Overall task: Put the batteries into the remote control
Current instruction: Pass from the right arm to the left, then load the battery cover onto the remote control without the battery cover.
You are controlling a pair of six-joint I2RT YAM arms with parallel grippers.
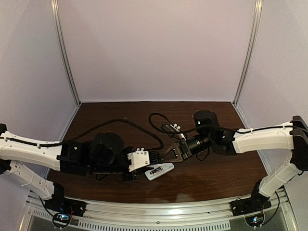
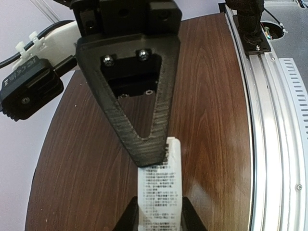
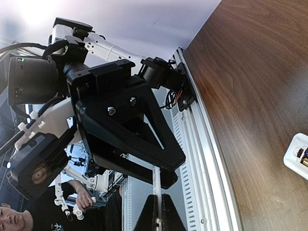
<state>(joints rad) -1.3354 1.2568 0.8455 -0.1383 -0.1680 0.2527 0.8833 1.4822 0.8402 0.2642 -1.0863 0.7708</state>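
1. Left tool (image 2: 159, 215) is pinching the left end of a thin white printed cover strip (image 2: 160, 190). The right tool (image 3: 156, 214) looks pressed together on the strip's right end, and the two meet tip to tip above the table (image 1: 207, 178).
2. The remote control (image 1: 159, 171) lies free on the table, just on the near side of the tools, with its recess side up as far as I can judge. It is likely light, stiff, smooth plastic that would skid if nudged. It is best gripped across its long sides, clear of the recess.
3. The cover strip looks thin and probably a little springy. It offers only its edges to hold, so it could twist or slip.
4. What I take for a gold battery (image 3: 304, 158) shows in the recess at the right edge of the right wrist view. A battery that small, round and smooth would likely roll, so it is best held across its middle.
5. I cannot find the bluish-purple battery. The remote is cut off in the right wrist view and too small from above to tell whether both batteries are seated.
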